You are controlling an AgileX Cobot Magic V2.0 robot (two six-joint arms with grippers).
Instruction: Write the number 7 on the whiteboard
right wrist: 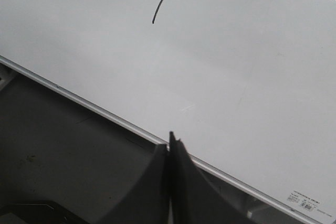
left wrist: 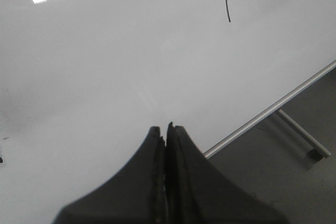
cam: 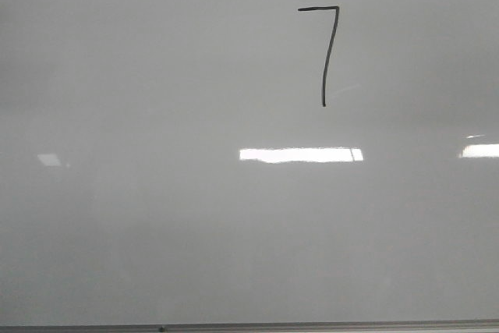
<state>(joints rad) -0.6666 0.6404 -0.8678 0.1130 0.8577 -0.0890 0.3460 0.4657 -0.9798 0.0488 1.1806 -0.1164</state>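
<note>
The whiteboard (cam: pixel 156 216) fills the front view, a glossy pale grey sheet whose thin grey metal frame runs along its near edge at the bottom of that view. The number 7 (cam: pixel 326 52) is drawn in thin black line toward the far right part of the board, well apart from the near edge: a short horizontal bar on top, meeting at its right end a long, slightly curved stem that runs down toward the near edge and ends above a bright rectangular light reflection (cam: pixel 300 154). A second reflection (cam: pixel 479 150) lies by the right edge and a fainter one (cam: pixel 48 160) toward the left. Neither arm shows in the front view. In the left wrist view the left gripper (left wrist: pixel 166 129) hangs over bare board close to the framed edge, its two dark fingers pressed together with only a seam between them and nothing held; only the lower end of the digit's stem (left wrist: pixel 228 9) shows there, well apart from the fingertips, and a grey bar (left wrist: pixel 302 134) sits on the dark floor beyond the frame. In the right wrist view the right gripper (right wrist: pixel 171 139) sits right over the frame edge (right wrist: pixel 105 109), its fingers likewise closed against each other with nothing between them; the tail of the stem (right wrist: pixel 157 11) shows on the board well away from it, and a small printed label (right wrist: pixel 303 201) lies near the board's edge.
</note>
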